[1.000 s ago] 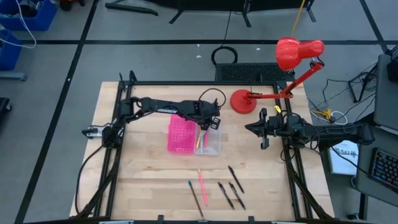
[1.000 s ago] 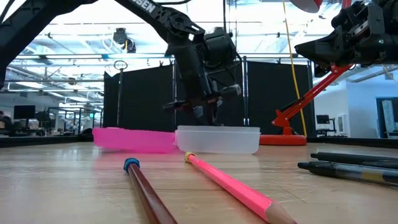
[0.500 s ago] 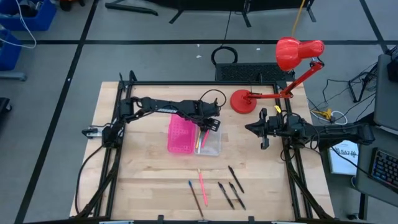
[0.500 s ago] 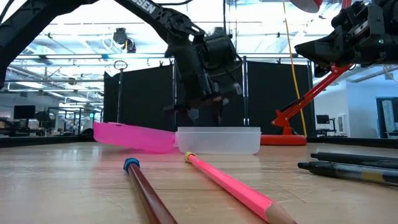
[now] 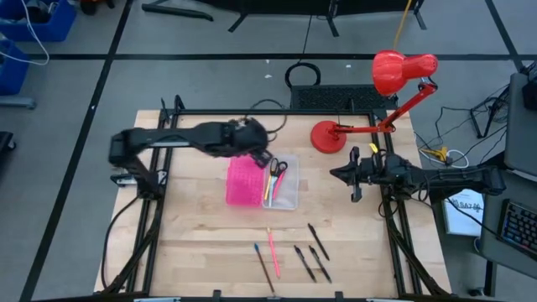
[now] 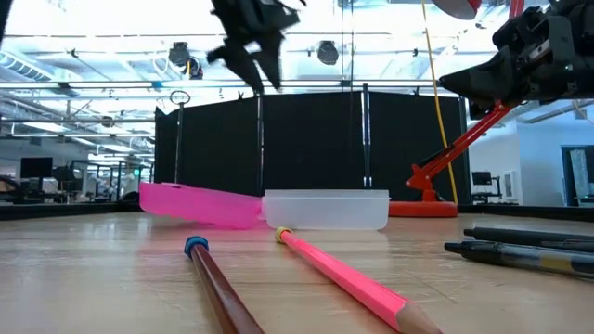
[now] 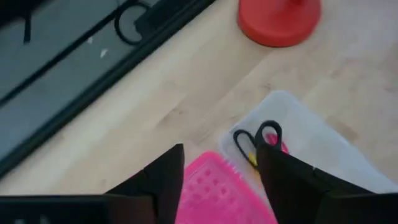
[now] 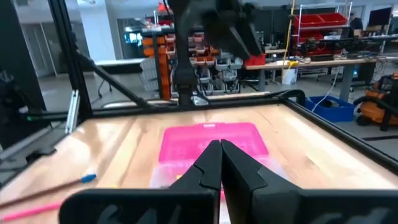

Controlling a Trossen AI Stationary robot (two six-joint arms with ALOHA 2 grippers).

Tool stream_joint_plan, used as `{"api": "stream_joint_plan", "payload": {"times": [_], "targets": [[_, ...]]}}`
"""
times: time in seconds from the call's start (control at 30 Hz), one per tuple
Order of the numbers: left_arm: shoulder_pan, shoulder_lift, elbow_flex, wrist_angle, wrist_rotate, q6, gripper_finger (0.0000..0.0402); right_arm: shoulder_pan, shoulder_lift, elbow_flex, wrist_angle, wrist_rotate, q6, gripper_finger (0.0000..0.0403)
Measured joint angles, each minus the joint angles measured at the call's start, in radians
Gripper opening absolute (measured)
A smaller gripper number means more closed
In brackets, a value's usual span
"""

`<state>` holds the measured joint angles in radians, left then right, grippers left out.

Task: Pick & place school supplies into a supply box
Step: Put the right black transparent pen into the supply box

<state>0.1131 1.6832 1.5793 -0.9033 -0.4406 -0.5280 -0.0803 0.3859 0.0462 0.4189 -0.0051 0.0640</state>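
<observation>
Nearby, red lamp (image 5: 394, 80) stands beside supply box (image 5: 285, 197).

The light wooden table (image 5: 185, 226) carries a clear box (image 5: 284, 191) joined to a pink perforated half (image 5: 244, 182) near its middle. A red lamp base (image 5: 327, 137) stands at the far edge. Five loose pens and pencils (image 5: 294, 254) lie along the near edge.

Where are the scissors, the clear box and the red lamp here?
scissors (image 7: 258, 138), left wrist view, on the black handle loops.
clear box (image 6: 327, 210), low view, on its front wall.
red lamp (image 5: 403, 71), high view, on the shade.
</observation>
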Motion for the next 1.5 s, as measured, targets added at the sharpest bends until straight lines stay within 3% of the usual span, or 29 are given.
{"api": "stream_joint_plan", "payload": {"times": [0.2, 0.37, 0.53, 0.77, 0.93, 1.1, 1.3, 1.5], "targets": [[-0.040, -0.250, -0.247, 0.118, 0.038, 0.168, 0.0102, 0.000, 0.003, 0.000, 0.006, 0.001, -0.047, 0.0000], [-0.084, -0.477, -0.559, 0.397, 0.195, 0.376, 0.0013, 0.000, 0.005, 0.000, -0.011, 0.000, -0.049, 0.0000], [-0.101, -0.674, -0.826, 0.675, 0.300, 0.567, 0.0013, 0.000, 0.005, 0.000, 0.024, 0.003, -0.050, 0.0000], [-0.043, -0.975, -1.059, 0.881, 0.414, 0.595, 0.0008, 0.000, 0.005, 0.000, 0.157, 0.002, -0.104, 0.0000], [-0.039, -1.119, -1.210, 1.038, 0.453, 0.641, 0.0004, 0.000, 0.005, 0.000, 0.203, 0.002, -0.070, 0.0000], [-0.039, -1.154, -1.352, 1.190, 0.517, 0.646, 0.0003, 0.000, 0.005, 0.000, 0.222, 0.003, -0.053, 0.0000], [-0.039, -1.154, -1.433, 1.300, 0.511, 0.624, 0.0005, 0.000, 0.005, 0.000, 0.172, 0.003, -0.007, 0.0000], [-0.039, -1.153, -1.448, 1.331, 0.403, 0.620, 0.0009, 0.000, 0.006, 0.000, 0.158, 0.003, -0.037, 0.0000]]}}
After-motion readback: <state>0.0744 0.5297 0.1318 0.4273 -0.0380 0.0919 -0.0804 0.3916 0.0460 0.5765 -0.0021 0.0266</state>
